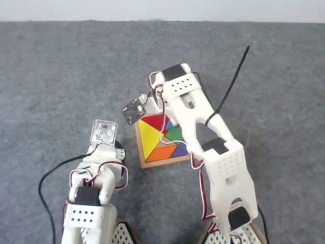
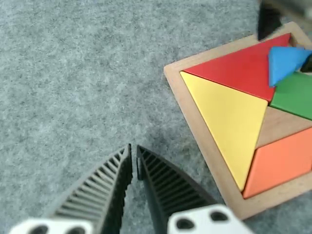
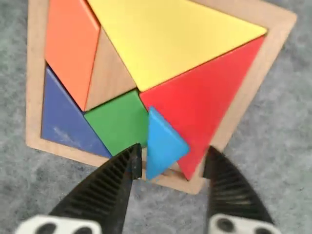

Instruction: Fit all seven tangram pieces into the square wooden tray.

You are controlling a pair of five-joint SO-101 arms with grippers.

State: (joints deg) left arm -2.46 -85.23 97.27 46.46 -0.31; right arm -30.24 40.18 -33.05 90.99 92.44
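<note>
The square wooden tray [image 1: 157,163] lies mid-table with yellow [image 1: 148,136], red [image 1: 155,121], orange [image 1: 162,152], green [image 1: 174,133] and dark blue [image 1: 180,150] pieces set in it. A small light-blue triangle [image 3: 163,141] rests tilted on the red [image 3: 204,102] and green [image 3: 119,122] pieces near one tray corner. My right gripper [image 3: 174,153] is open and straddles it, one fingertip [image 3: 134,156] beside its edge. A bare triangular slot [image 3: 109,73] shows between orange [image 3: 70,44] and yellow [image 3: 165,34]. My left gripper [image 2: 134,148] is shut over carpet, left of the tray [image 2: 197,122].
Grey carpet covers the whole table. The right arm [image 1: 203,127] reaches over the tray's far right side, and the left arm [image 1: 99,173] stands to the tray's left. A black cable [image 1: 233,81] runs off to the far right.
</note>
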